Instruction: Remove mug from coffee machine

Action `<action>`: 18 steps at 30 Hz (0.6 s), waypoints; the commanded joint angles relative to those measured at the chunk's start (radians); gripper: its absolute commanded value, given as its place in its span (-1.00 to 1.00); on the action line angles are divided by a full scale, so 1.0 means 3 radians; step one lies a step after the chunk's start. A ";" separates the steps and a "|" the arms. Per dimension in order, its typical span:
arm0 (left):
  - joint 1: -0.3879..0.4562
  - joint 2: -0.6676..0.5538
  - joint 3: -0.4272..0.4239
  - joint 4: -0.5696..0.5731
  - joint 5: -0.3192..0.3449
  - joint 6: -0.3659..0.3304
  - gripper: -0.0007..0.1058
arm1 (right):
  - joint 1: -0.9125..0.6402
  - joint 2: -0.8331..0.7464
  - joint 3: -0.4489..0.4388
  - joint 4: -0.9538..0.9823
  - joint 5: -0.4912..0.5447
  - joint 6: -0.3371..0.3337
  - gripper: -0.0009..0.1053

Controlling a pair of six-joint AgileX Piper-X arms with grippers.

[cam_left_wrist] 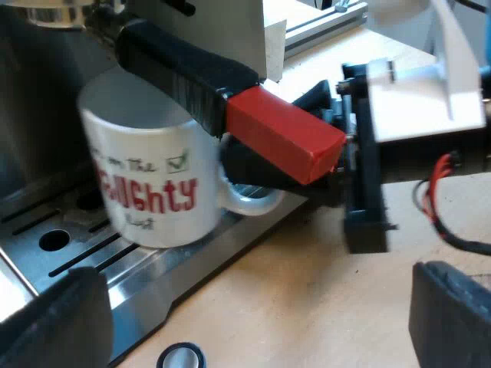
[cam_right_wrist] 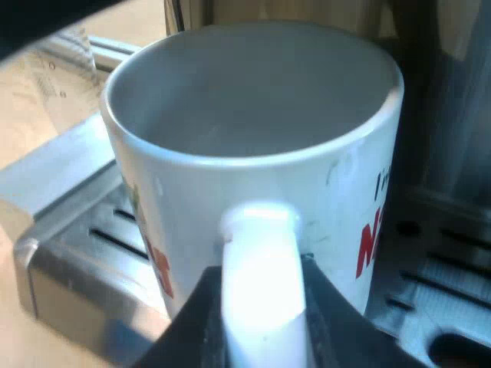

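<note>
Mug (cam_left_wrist: 149,184) sits upright on the machine's drip tray (cam_left_wrist: 165,264), directly below the locked-in holder, whose dark handle w/ red end (cam_left_wrist: 284,138) juts out above the mug handle (cam_right_wrist: 261,253). Right gripper (cam_right_wrist: 262,326) is at that mug handle, low and under the red end, prob because the holder blocks any approach from above. Its two fingers are clamped on the mug handle from both sides, no gap I can see. Mug base looks down on the tray, so not lifted yet. My read: grasp made, pull-out pending. Left gripper (cam_left_wrist: 257,318) hangs over the table (cam_left_wrist: 307,291), fingers spread wide, nothing btwn them. IMO it's kept off so the exit path is free. Right wrist view gives the grip detail + mug interior (no liquid visible). Left wrist view supplies the clearance picture: holder overhead, red end close above the right gripper, mug's printed side, small black-and-white ring (cam_left_wrist: 182,356) on the table near the tray edge. Risk: a straight lift hits the holder handle, so slide out low first.
</note>
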 commanded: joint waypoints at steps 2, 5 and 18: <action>-0.0008 0.0003 -0.0014 -0.0051 0.0047 0.0021 0.51 | 0.0097 -0.0247 0.0216 0.0078 0.0135 -0.0015 -0.98; -0.0008 0.0003 -0.0014 -0.0051 0.0074 0.0021 0.51 | 0.0238 -0.0450 0.0392 0.0078 0.0368 0.0009 -0.98; -0.0291 0.0003 -0.0221 -0.0051 0.0225 0.0021 0.51 | 0.0903 -0.1367 0.0890 0.0404 0.1254 0.0109 -0.98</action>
